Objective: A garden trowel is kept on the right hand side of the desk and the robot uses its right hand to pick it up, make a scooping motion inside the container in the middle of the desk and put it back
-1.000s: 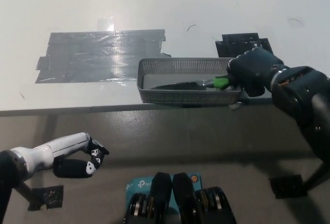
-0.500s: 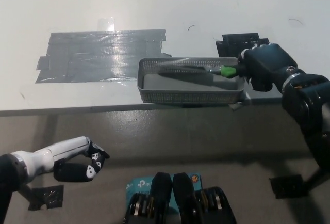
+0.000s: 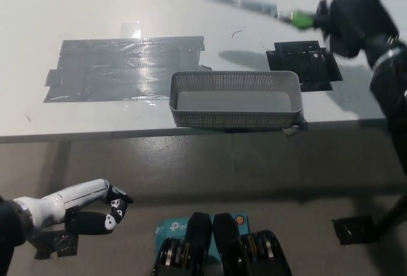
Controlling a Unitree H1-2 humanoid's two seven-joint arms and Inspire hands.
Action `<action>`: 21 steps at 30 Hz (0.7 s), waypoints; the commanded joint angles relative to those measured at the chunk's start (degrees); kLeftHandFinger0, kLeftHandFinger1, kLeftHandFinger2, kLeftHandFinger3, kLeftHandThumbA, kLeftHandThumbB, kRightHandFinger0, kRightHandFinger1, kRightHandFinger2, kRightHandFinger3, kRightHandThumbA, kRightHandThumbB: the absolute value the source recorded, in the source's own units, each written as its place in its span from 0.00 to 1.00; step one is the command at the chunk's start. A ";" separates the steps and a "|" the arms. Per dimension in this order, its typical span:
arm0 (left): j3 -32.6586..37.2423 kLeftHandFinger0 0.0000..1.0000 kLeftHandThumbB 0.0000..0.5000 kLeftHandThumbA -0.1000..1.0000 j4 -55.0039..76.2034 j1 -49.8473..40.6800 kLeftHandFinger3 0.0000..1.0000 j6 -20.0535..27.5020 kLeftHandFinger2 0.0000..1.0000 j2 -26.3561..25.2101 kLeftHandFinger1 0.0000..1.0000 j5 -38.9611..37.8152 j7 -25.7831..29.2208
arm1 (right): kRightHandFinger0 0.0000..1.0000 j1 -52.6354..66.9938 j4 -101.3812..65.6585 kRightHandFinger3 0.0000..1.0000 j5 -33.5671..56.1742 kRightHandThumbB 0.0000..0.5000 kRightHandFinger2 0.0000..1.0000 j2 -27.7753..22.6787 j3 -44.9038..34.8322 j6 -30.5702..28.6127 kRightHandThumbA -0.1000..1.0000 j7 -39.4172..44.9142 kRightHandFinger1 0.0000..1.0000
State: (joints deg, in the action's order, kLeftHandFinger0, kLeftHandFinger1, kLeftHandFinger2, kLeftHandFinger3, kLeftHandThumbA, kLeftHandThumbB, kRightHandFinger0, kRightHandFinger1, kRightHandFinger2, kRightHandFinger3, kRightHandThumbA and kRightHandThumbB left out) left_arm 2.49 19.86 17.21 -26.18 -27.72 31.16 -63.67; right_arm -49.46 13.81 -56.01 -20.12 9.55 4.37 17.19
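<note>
Overhead, right hand (image 3: 353,21) grips blurred green-handled trowel (image 3: 254,6).

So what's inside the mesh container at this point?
Only the container's bare pale floor shows; the trowel hangs beyond it in the right hand. The near wall hides the floor's front strip.

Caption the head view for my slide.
Right hand holds the trowel aloft beyond the mesh container; left hand rests at lower left.
</note>
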 commanded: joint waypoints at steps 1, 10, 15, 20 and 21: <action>-0.58 1.00 0.97 1.00 0.85 0.24 1.00 -0.75 0.87 -0.93 0.83 -0.72 1.77 | 0.00 -5.74 -1.42 0.46 3.49 0.34 0.60 -2.67 -1.89 -1.40 0.00 -5.01 0.22; -2.04 1.00 1.00 1.00 1.23 -0.88 1.00 -0.75 0.88 -0.10 0.85 -1.04 1.82 | 0.00 -6.53 13.37 0.33 2.46 0.10 0.43 -8.42 0.22 -4.59 0.00 -11.76 0.09; -2.75 1.00 0.96 1.00 2.33 -1.91 1.00 -0.75 0.89 0.16 0.86 -0.55 1.70 | 0.00 -6.38 24.75 0.36 -0.69 0.00 0.15 -9.56 4.87 -0.61 0.00 -13.21 0.00; -2.47 1.00 0.96 1.00 2.42 -2.21 1.00 -0.75 0.87 -0.57 0.83 -1.73 2.80 | 0.00 -5.85 28.21 0.35 0.84 0.00 0.25 -9.56 6.61 1.58 0.00 -12.59 0.07; -2.61 1.00 0.92 1.00 2.55 -2.25 1.00 -0.75 0.87 -0.57 0.81 -1.93 2.88 | 0.00 -5.91 29.11 0.26 0.96 0.00 0.25 -9.20 7.01 1.61 0.00 -12.96 0.05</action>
State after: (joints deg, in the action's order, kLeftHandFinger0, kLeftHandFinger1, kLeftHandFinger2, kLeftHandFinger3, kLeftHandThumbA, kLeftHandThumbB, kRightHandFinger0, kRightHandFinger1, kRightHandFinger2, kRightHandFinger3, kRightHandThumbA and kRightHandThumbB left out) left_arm 0.78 20.28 14.56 -26.18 -27.06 30.42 -62.85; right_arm -52.21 42.18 -55.06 -28.15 15.86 3.67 8.13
